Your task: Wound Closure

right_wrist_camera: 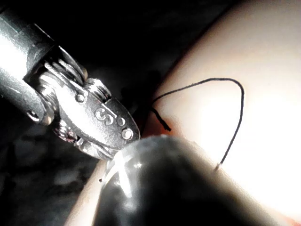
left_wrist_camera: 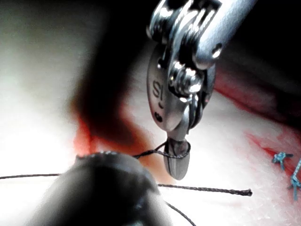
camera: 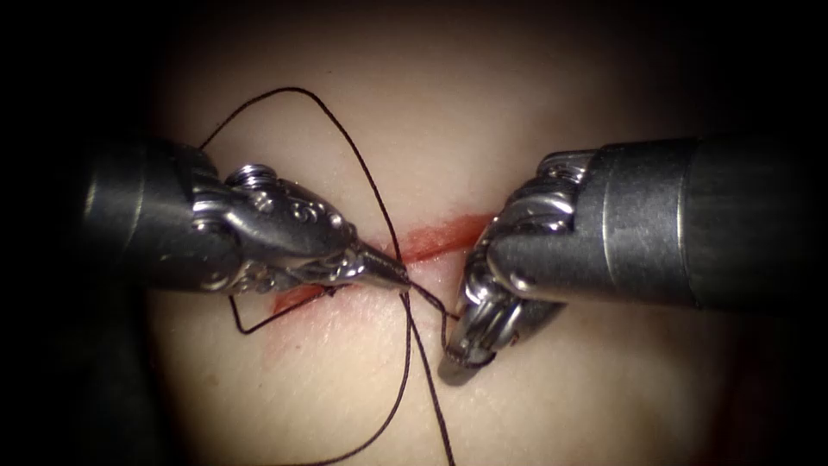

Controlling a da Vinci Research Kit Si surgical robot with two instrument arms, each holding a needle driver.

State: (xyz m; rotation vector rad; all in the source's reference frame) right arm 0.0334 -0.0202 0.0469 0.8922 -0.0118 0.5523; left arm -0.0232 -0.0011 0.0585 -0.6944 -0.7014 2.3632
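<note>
The tissue is pale, with a red cut running across its middle. My left tool lies over the cut from the left, its jaws shut on the dark thread at their tip. From there a short strand crosses to my right tool, which points down just right of centre. Its jaws are shut and a loop of thread is wound round them. A wide arc of thread rises behind the left tool. The left tool's wrist stands close above the tissue.
Two strands of thread run down towards the near edge. A free thread end lies on the tissue. Red fluid stains the cut under the left tool. Blue knots sit on another cut off to the side.
</note>
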